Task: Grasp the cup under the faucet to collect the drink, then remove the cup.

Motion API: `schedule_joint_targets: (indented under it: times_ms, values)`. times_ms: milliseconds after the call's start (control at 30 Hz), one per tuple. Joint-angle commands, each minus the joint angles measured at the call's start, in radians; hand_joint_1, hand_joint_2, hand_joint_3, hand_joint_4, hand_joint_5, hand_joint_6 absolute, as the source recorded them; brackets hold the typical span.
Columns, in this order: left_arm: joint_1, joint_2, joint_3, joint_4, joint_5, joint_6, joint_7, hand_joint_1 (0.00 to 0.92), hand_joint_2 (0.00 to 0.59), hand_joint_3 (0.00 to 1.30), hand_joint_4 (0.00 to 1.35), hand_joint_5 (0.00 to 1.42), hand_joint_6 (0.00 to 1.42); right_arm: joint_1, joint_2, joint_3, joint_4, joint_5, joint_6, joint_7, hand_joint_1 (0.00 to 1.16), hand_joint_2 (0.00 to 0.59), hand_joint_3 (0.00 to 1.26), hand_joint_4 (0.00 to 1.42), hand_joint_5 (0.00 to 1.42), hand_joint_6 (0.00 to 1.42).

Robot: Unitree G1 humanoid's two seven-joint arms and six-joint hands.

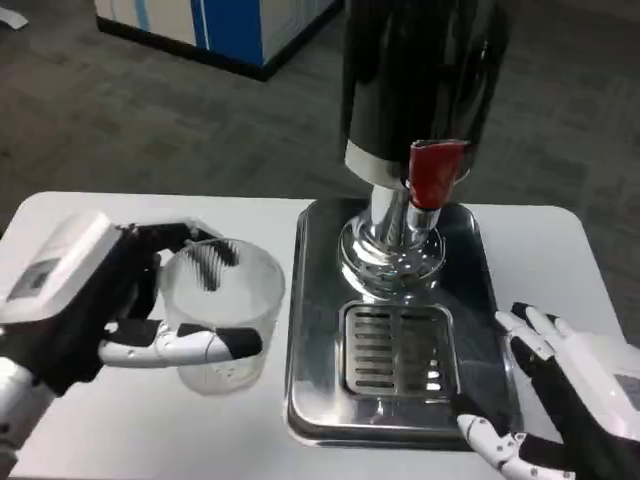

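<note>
A clear plastic cup (218, 312) is held upright above the white table, left of the drink dispenser, and my left hand (95, 305) grips it with fingers wrapped round both sides. The cup looks empty. The dispenser has a black body (420, 70), a chrome neck and a red tap lever (432, 172) above a slotted drip grate (392, 350). The cup is off the grate, beside the steel tray (312, 330). My right hand (565, 400) hovers open at the tray's right front corner, fingers spread, holding nothing.
The white table (540, 260) ends just behind the dispenser, with grey carpet beyond. A blue and white cabinet (225, 25) stands on the floor at the back left. Bare tabletop lies in front of the cup and right of the tray.
</note>
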Motion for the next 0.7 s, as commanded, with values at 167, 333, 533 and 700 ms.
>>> schedule_joint_targets:
  times_ms: [167, 333, 533, 700]
  values:
    - [-0.184, -0.041, -0.128, 0.131, 0.087, 0.02, 0.096, 0.544, 0.0, 1.02, 1.17, 1.3, 1.42, 0.054, -0.019, -0.078, -0.048, 0.06, -0.003, -0.017, 0.33, 0.407, 0.06, 0.0, 0.0, 0.0]
    - [-0.26, -0.072, -0.197, 0.196, 0.13, 0.029, 0.13, 0.544, 0.0, 1.01, 1.17, 1.3, 1.42, 0.073, -0.024, -0.101, -0.07, 0.085, -0.005, -0.019, 0.33, 0.407, 0.06, 0.0, 0.0, 0.0]
    - [-0.348, -0.118, -0.278, 0.283, 0.188, 0.033, 0.178, 0.544, 0.0, 1.01, 1.17, 1.29, 1.42, 0.09, -0.032, -0.132, -0.094, 0.114, -0.005, -0.02, 0.33, 0.407, 0.06, 0.0, 0.0, 0.0]
    - [-0.403, -0.158, -0.335, 0.35, 0.232, 0.041, 0.229, 0.544, 0.0, 1.01, 1.16, 1.29, 1.42, 0.101, -0.04, -0.165, -0.11, 0.141, -0.004, -0.016, 0.33, 0.407, 0.07, 0.0, 0.0, 0.0]
